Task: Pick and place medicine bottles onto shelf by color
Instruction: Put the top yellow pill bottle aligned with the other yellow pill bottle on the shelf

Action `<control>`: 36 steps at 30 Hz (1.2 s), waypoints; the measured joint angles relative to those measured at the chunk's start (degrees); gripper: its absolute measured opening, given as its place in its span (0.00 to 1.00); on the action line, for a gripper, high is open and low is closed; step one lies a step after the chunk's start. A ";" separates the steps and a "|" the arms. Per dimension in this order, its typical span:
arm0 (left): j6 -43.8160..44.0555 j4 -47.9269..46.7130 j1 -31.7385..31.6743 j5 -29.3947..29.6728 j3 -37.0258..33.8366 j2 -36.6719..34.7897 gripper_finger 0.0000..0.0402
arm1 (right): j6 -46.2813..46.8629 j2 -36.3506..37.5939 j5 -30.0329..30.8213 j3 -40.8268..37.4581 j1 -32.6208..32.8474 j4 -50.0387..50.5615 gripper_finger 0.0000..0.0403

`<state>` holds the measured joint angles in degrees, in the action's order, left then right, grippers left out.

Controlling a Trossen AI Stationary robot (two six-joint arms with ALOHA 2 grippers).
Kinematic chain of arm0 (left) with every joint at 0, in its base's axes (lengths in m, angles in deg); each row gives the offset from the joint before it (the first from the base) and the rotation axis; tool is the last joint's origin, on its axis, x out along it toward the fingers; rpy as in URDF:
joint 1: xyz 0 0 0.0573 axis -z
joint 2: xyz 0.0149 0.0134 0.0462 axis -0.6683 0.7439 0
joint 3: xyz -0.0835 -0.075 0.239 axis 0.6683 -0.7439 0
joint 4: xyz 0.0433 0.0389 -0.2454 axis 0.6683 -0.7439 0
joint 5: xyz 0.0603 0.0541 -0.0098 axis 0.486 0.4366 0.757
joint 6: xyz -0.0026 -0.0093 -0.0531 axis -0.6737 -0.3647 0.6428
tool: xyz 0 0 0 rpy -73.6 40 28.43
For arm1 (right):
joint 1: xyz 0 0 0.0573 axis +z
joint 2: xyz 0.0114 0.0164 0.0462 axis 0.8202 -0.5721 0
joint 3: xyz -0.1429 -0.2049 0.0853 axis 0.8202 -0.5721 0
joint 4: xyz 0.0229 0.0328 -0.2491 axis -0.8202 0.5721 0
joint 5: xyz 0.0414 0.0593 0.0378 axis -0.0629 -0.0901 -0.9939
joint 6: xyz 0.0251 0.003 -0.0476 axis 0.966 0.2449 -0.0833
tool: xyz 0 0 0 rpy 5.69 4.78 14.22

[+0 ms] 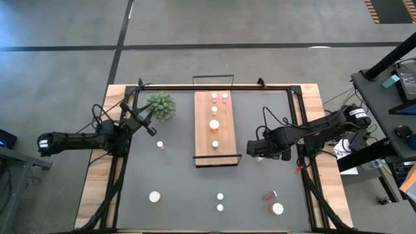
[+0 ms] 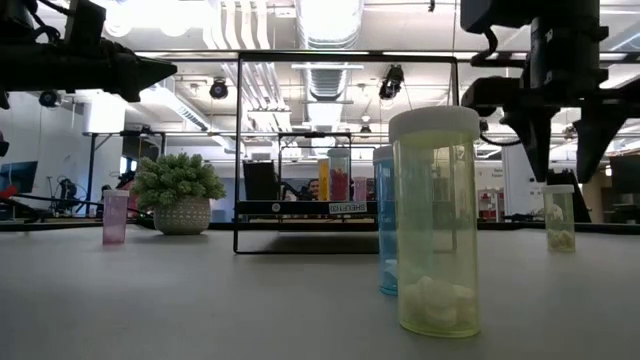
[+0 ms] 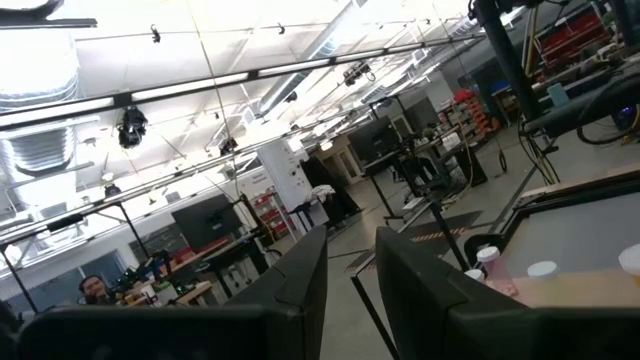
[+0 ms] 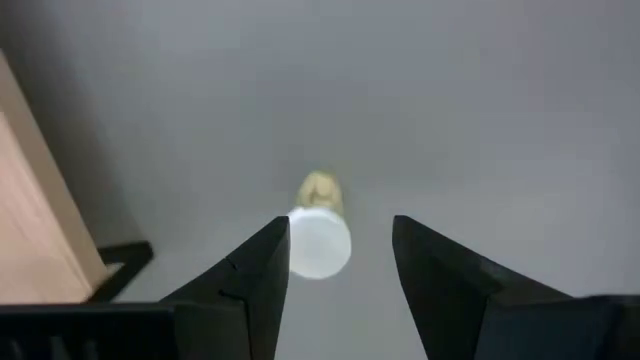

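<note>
My right gripper (image 4: 340,245) points down, open, just above a small whitish-yellow medicine bottle (image 4: 320,235) with a white cap. The bottle stands upright on the grey table, to the right of the shelf's near end. In the low view the fingertips (image 2: 545,170) hang a little above its cap (image 2: 560,190), one on each side, apart from it. The light-wood shelf (image 1: 205,140) lies mid-table with several bottles (image 1: 214,123) standing on it. My left gripper (image 1: 151,128) waits slightly open at the table's left, raised beside the green plant.
A green plant (image 1: 161,105) stands at the far left. Loose bottles stand on the table: a pink one (image 1: 160,145), and several near the front edge (image 1: 220,195) (image 1: 277,208) (image 1: 155,195). The shelf's black wire rail (image 4: 125,255) lies close to my right gripper.
</note>
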<state>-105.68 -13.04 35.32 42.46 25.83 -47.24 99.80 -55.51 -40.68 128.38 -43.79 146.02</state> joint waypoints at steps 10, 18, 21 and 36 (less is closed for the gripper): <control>0.00 0.00 0.02 0.00 0.01 0.00 0.18 | -3.66 -1.57 0.29 -0.58 0.04 -2.98 0.46; 0.00 0.00 0.00 0.01 -0.01 0.00 0.18 | -3.14 -1.38 0.04 -0.58 0.04 -2.76 0.46; 0.00 0.02 0.01 0.01 -0.01 0.00 0.18 | -3.14 -0.87 -0.10 -0.61 0.04 -2.22 0.46; 0.00 0.00 0.00 -0.01 0.01 0.00 0.18 | -4.67 -0.92 -0.06 -0.65 0.04 -3.79 0.46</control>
<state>-105.68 -13.04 35.32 42.45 25.84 -47.24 95.13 -56.44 -40.74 127.73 -43.75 142.24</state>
